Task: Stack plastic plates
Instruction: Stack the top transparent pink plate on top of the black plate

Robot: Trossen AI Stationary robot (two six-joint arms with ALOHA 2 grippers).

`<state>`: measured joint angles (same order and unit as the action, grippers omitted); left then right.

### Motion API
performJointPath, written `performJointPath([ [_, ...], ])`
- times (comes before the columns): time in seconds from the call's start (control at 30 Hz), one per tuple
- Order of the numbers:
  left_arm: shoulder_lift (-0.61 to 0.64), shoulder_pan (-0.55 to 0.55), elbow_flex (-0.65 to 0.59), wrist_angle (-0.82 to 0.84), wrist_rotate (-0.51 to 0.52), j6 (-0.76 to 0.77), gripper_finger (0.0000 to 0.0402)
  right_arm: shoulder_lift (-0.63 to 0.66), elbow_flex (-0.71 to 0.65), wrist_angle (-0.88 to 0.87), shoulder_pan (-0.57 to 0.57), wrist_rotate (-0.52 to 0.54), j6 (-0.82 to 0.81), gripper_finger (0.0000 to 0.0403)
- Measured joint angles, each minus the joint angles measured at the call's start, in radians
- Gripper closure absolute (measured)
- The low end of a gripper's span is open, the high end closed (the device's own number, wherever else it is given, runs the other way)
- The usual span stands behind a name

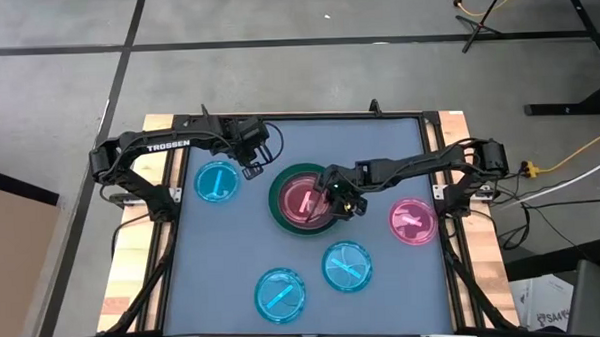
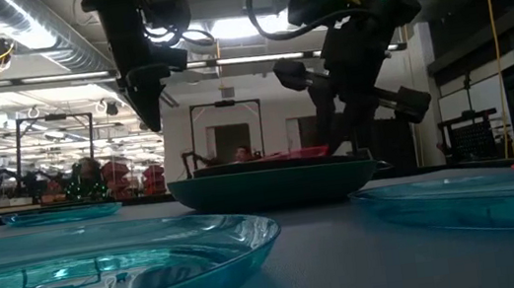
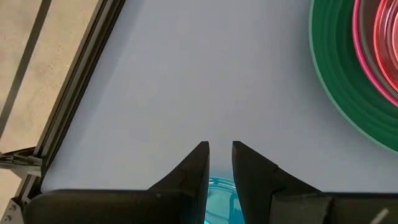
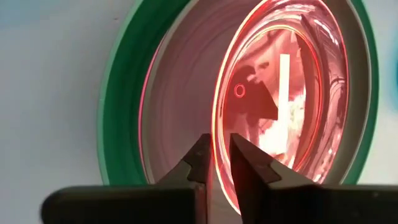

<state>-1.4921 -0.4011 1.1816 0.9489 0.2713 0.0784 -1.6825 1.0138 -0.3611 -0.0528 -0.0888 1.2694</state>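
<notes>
A dark green plate (image 1: 282, 214) lies at the table's middle and carries a stack: a grey plate (image 4: 180, 93), a pink rim, and a translucent pink plate (image 1: 303, 198) on top. My right gripper (image 1: 343, 202) is down at the stack's right side, opening around the top plate's rim. My left gripper (image 1: 250, 171) hovers part open and raised (image 2: 147, 104) between the stack and a cyan plate (image 1: 218, 180). Two more cyan plates (image 1: 280, 294) (image 1: 346, 266) and another translucent pink plate (image 1: 414, 222) lie flat on the table. My right gripper is letting go of the top translucent pink plate's rim (image 4: 216, 163), one finger inside the rim and one outside. The fingers come down from above, slanting in from the table's right. The plate lies nested in the stack on the green plate (image 4: 121, 93).
The cyan plates take up the table's near middle and the left side. The second translucent pink plate lies near the right edge, under the right arm (image 1: 420, 166). Bare tabletop (image 3: 186, 74) shows along the far side and in the near corners.
</notes>
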Motion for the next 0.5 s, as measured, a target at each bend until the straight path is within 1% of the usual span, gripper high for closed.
performJointPath([
  [0.13, 0.0, 0.0, 0.0, 0.0, 0.0, 0.0, 0.0338, 0.0, 0.0, 0.0, 0.0, 0.0, 0.0, 0.035],
  [0.5, 0.0, 0.0, 0.0, 0.0, 0.0, 0.0, 0.0338, 0.0, 0.0, -0.008, 0.0, 0.004, 0.0, 0.0352],
])
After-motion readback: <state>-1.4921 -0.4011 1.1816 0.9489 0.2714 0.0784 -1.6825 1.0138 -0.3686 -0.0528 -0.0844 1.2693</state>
